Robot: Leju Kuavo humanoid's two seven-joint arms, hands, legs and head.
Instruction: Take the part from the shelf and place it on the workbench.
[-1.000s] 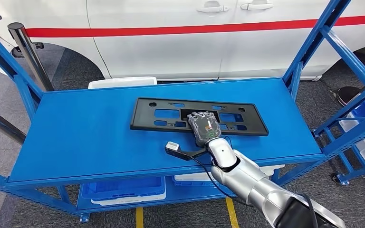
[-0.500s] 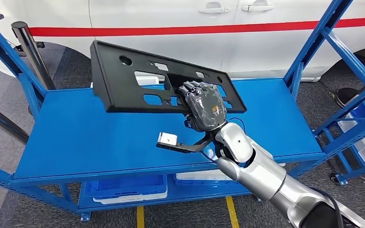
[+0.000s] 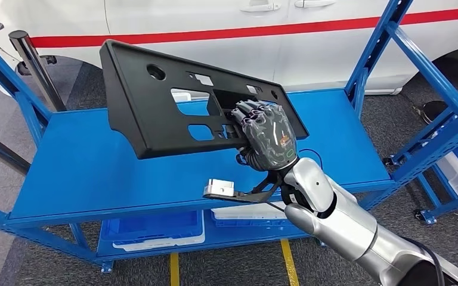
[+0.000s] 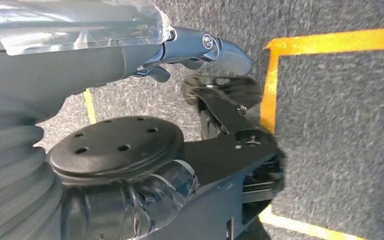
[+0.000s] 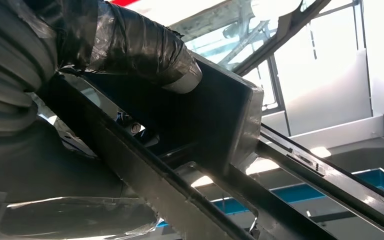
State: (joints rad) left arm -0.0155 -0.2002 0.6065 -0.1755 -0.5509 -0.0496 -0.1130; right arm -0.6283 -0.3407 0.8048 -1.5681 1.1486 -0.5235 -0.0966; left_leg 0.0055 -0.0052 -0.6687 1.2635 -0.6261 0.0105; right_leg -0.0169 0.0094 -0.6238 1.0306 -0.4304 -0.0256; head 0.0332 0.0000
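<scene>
The right hand [image 3: 266, 134] holds the black plastic part [image 3: 155, 107] with its fingers [image 3: 247, 113] curled over the edge near the middle. The part is up in the air, tilted, above the blue shelf [image 3: 95, 173]. A white car [image 3: 214, 36] stands behind the shelf. The left hand [image 4: 130, 200] hangs over the grey floor, and I cannot tell if it is open.

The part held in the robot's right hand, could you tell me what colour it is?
Black all over; the part shows best in the head view.
</scene>
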